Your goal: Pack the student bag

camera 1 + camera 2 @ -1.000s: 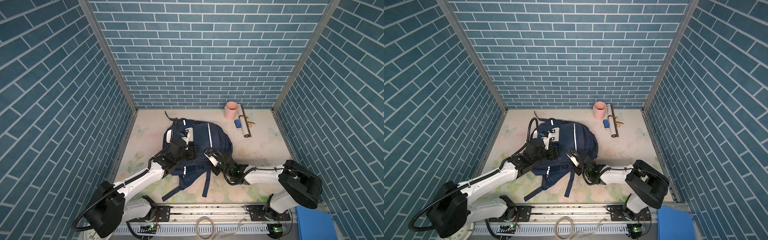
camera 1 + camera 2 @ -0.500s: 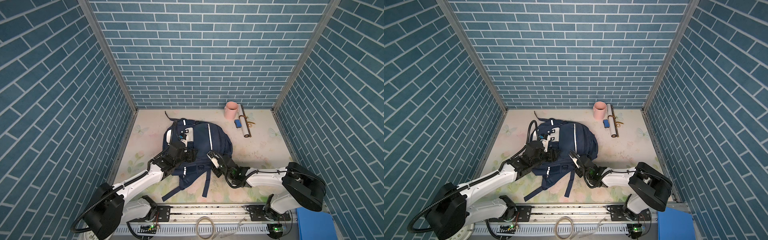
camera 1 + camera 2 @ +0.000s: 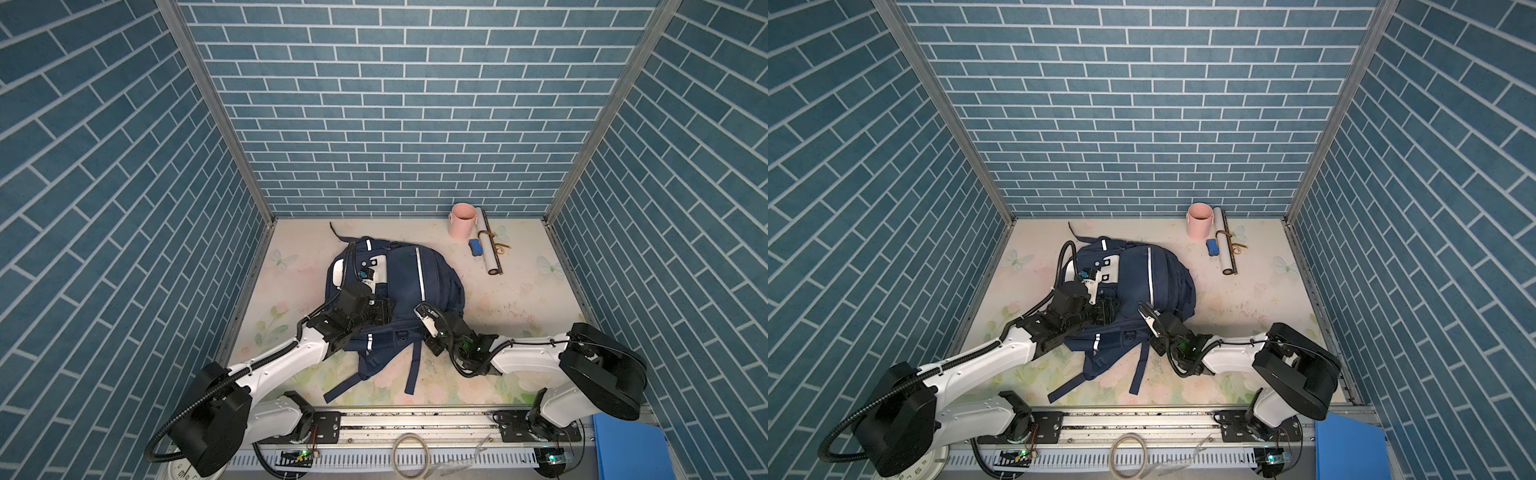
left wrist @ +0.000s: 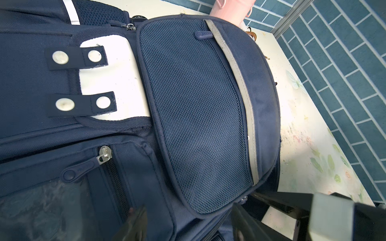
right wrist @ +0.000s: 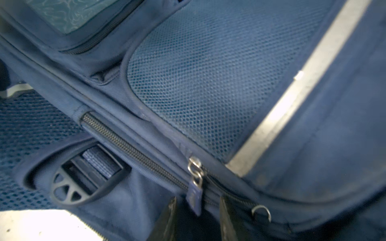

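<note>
The student bag [image 3: 432,286] [image 3: 1167,282], a navy backpack with grey strips and a white patch, lies flat mid-table, straps toward the rail. My left gripper [image 3: 384,311] [image 3: 1109,311] rests on its near left part. In the left wrist view this left gripper [image 4: 187,224] is open wide, its fingers astride the mesh pocket's [image 4: 198,108] lower corner. My right gripper [image 3: 420,311] [image 3: 1144,311] is at the bag's near right edge. In the right wrist view the right gripper [image 5: 197,221] stands open, and the zipper pull [image 5: 195,197] hangs between its fingers, untouched.
At the back right stand a pink cup [image 3: 462,220] [image 3: 1200,220], a blue eraser [image 3: 476,246], a rolled paper tube [image 3: 489,253] and a rubber band [image 3: 501,248]. A blue box [image 3: 627,449] and a tape ring [image 3: 411,455] lie beyond the front rail.
My right gripper has edged in toward the bag's zipper and its jaws have parted slightly. The left gripper slid a little toward the near side on the bag.
</note>
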